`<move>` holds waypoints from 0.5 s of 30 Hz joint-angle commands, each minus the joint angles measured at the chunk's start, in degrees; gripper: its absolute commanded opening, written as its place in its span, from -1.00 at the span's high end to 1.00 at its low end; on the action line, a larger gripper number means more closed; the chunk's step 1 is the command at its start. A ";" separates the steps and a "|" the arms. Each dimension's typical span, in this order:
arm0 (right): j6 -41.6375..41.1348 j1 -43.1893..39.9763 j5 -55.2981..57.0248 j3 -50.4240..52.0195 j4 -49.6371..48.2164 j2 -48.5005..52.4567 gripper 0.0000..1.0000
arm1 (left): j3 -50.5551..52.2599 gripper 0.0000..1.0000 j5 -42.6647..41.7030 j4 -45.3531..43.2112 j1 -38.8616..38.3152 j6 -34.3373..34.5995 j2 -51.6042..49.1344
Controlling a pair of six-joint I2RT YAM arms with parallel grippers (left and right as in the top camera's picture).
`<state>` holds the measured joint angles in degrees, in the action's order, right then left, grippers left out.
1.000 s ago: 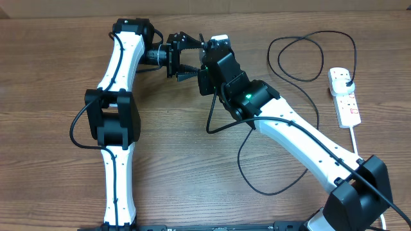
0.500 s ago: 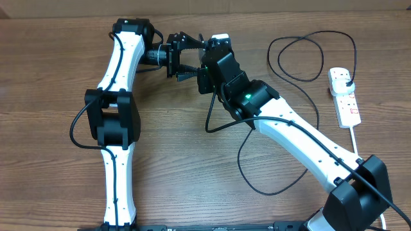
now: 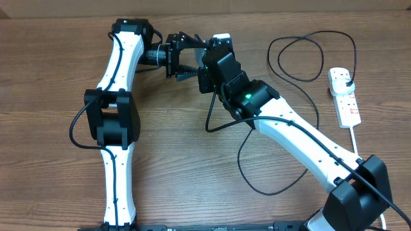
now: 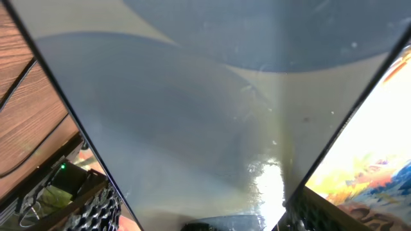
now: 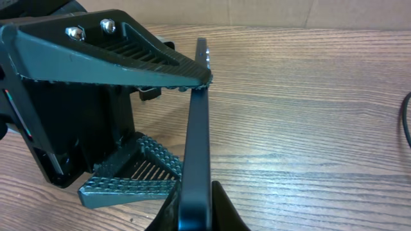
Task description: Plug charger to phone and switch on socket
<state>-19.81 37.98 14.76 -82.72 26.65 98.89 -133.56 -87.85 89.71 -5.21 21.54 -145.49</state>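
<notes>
The phone [image 5: 196, 147] is held on edge above the table, with my right gripper [image 5: 196, 215] shut on its near end. In the left wrist view its glossy grey face [image 4: 192, 109] fills the frame. My left gripper [image 3: 186, 56] is open, with one toothed finger on each side of the phone's far end; the upper finger touches the phone's edge. The charger cable [image 3: 308, 78] loops at the back right, and its black plug sits in the white socket strip [image 3: 347, 110]. More black cable [image 3: 247, 176] curls under my right arm. Its connector tip is hidden.
The socket strip's thick white lead [image 3: 355, 142] runs toward the front right. A cardboard wall [image 5: 270, 11] stands behind the wooden table [image 3: 51, 96]. Both arms meet at the back centre.
My left gripper's fingers have stayed still around the phone. The right arm, the cable and the socket strip have not moved.
</notes>
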 commanded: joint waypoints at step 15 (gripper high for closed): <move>-44.33 0.20 9.55 -2.01 -2.58 -0.52 0.93 | -1.62 -0.81 -2.69 -3.50 -0.04 1.88 -0.11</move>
<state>-48.51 37.98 18.20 -82.72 25.08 99.18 -133.67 -89.03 86.46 -5.21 23.05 -145.49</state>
